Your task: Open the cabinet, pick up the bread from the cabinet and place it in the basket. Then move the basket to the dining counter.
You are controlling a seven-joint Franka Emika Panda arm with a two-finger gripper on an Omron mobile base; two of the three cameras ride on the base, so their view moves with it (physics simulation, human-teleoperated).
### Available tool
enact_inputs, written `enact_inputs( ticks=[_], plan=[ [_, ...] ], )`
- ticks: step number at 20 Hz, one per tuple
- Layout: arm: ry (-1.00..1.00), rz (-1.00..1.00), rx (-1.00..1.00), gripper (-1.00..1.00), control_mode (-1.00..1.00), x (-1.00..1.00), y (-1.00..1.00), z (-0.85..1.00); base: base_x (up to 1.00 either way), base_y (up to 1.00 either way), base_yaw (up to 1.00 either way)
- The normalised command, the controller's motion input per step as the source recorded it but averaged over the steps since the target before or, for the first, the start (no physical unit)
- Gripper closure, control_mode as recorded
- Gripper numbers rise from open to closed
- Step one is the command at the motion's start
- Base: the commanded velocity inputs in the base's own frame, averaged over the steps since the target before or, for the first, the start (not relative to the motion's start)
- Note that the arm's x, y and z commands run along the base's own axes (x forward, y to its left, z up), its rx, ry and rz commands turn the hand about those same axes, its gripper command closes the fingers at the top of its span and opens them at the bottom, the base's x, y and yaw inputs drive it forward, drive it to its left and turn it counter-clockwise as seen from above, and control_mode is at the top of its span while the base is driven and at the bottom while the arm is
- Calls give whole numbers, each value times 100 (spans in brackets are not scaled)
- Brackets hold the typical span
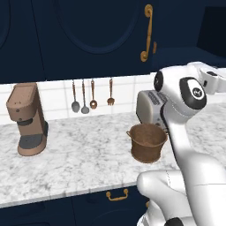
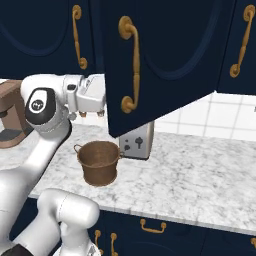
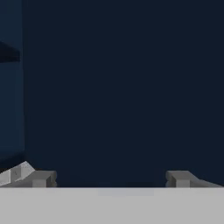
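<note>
clutter: silver toaster [image 2: 137, 141] right behind the basket [image 2: 99, 161], coffee machine [image 1: 27, 118] well off to the side
in the way: swung-out cabinet [image 2: 160, 55] door
arm: reaching level behind that door
gripper [image 3: 109, 178]: fingers spread wide, empty, facing dark navy

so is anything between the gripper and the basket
nothing visible: the open gripper is up by the swung-out cabinet door, the basket stands lower on the counter, top uncovered, toaster behind it
</note>
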Motion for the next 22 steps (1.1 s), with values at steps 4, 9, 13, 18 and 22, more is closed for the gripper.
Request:
enact_inputs(
  ticks=[4, 9, 13, 18, 22],
  plan=[
    [0, -18, 1, -100, -100, -36, -100, 0, 0, 0, 0],
    [0, -10, 2, -100, -100, -19, -95, 0, 0, 0, 0],
    [0, -1, 4, -100, -100, -1, -84, 0, 0, 0, 0],
    [0, 0, 3, -100, -100, 0, -66, 0, 0, 0, 0],
    [0, 0, 3, -100, -100, 0, -64, 0, 0, 0, 0]
  ],
)
